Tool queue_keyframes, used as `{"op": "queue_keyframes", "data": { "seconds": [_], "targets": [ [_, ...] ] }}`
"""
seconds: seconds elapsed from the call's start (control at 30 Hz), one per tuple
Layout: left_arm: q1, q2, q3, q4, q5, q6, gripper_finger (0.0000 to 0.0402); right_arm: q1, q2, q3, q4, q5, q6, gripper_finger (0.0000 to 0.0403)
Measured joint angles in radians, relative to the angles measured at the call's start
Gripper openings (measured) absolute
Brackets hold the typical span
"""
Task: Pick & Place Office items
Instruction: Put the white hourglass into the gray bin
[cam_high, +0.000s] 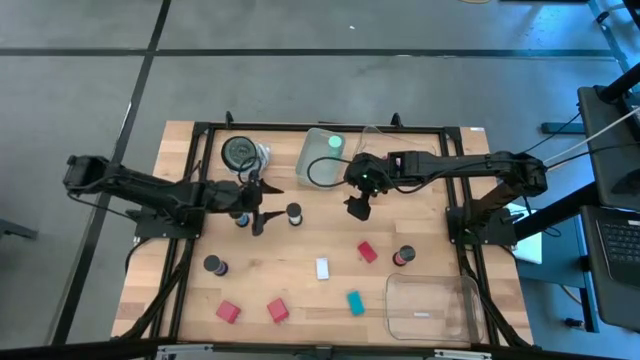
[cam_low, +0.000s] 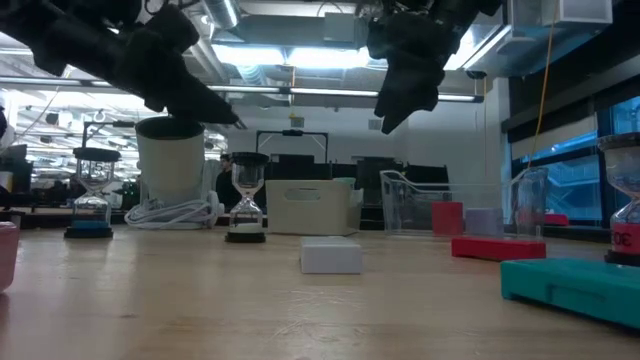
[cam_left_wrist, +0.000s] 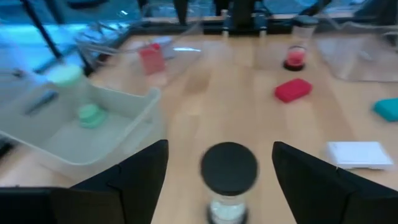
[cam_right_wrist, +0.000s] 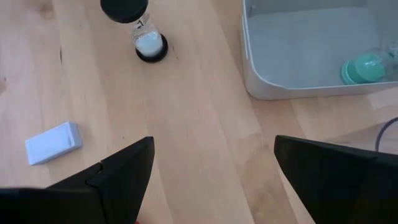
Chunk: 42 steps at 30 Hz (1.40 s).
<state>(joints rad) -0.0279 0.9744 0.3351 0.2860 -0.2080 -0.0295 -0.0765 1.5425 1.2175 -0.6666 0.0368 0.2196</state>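
Currently the left gripper (cam_high: 262, 212) hovers with fingers spread wide and empty, just beside a dark-capped hourglass with white sand (cam_high: 294, 213) standing on the wooden worktop (cam_high: 330, 240). Right gripper (cam_high: 358, 207), fingers also wide apart and empty, hangs near the translucent tray (cam_high: 322, 155) holding a green piece (cam_high: 334, 143). White rectangular block (cam_high: 322, 267) lies mid-worktop.
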Motion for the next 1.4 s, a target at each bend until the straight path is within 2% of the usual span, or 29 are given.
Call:
{"op": "queue_keyframes", "data": {
  "seconds": [0.1,0.57,1.17,1.4],
  "targets": [
    [0.013,0.031,0.0,0.034,0.053,-0.047,0.0287,0.0,0.0,0.0,0.0,0.0,-0.003,0.0334],
    [0.039,0.288,0.0,0.269,0.047,-0.026,0.0285,0.0,0.0,0.0,0.0,-0.001,-0.045,0.0334],
    [0.044,0.327,0.001,0.307,0.083,-0.065,0.0287,0.0,0.0,0.0,0.0,-0.001,-0.053,0.0334],
    [0.044,0.39,0.0,0.333,0.083,-0.091,0.0283,0.0,0.0,0.0,0.0,-0.001,-0.055,0.0334]
  ]
}}
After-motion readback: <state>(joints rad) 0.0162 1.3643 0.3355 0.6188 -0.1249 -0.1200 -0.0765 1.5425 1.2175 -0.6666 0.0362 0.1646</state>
